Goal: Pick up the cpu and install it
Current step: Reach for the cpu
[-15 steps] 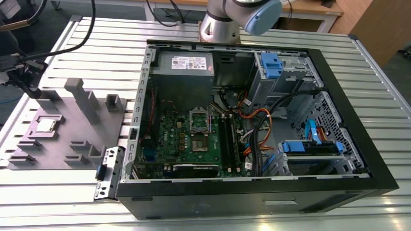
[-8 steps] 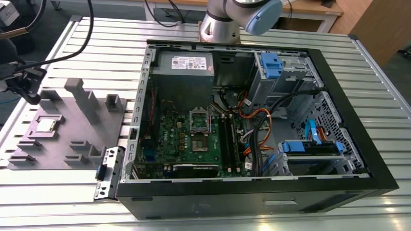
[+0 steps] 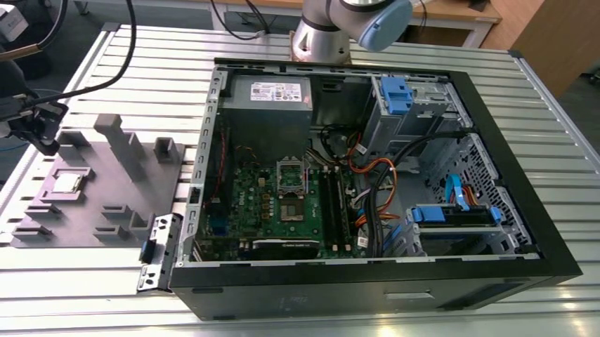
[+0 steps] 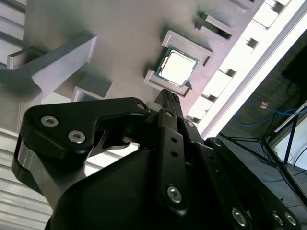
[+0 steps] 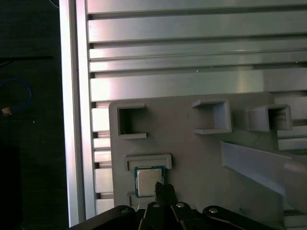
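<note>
Surface: ribbed aluminium counter [image 3: 140, 56], slats running across; it carries both the parts tray and the open computer case.
Tray: grey moulded tray [image 3: 103, 186] lies flat at the exterior view's left, beside the case. Its raised walls and pockets look meant to keep each part in a fixed, known place.
Cpu: the cpu [image 4: 178, 67] lies flat in a shallow square pocket of the tray, silvery top up, with low corner walls round it. You can judge that this seat keeps it square and stops it from sliding. It is not lifted.
Pincer: the pincer [image 4: 168, 96] hangs over the tray with its tip just beside the cpu's near edge, as both wrist views show. The fingers look pressed together with nothing between them, so it is closed and empty. The tip does not touch the tray.
Case: black case [image 3: 328, 288] lies on its side with the panel off, so the green board [image 3: 272, 203] faces up and is reachable from above.
Socket: shiny metal socket frame [image 3: 291, 174] sits on that board, well apart from the tray.
Arm base: the base [image 3: 324, 38] stands behind the case, which puts tray and board both within its sweep.
Work state: the pick-up is not yet made; the cpu is in its pocket.
</note>
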{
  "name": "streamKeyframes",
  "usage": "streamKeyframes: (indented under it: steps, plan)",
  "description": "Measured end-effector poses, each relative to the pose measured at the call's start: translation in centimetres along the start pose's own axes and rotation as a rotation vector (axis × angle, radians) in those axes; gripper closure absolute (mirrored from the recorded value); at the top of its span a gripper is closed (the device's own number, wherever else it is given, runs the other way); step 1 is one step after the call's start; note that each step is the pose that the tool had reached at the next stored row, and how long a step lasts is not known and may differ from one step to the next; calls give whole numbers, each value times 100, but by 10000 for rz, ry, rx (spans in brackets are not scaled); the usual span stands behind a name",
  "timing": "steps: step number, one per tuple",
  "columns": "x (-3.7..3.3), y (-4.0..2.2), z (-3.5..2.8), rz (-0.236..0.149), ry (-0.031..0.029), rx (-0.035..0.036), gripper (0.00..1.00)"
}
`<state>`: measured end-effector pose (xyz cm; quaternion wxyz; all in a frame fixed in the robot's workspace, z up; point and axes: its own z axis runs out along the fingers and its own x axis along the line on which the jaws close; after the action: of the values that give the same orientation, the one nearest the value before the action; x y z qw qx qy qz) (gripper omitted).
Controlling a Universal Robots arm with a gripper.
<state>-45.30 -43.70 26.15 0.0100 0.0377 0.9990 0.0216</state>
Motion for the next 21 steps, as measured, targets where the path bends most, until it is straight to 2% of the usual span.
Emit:
streamKeyframes:
  steps: [5, 8, 11, 21]
  plan:
    - [-1, -1, 9, -2, 2, 18, 89]
    - [1, -2, 29, 1, 52, 65, 89]
    - [2, -8, 53, 3, 61, 70, 89]
    - [7, -107, 145, -2, 81, 71, 89]
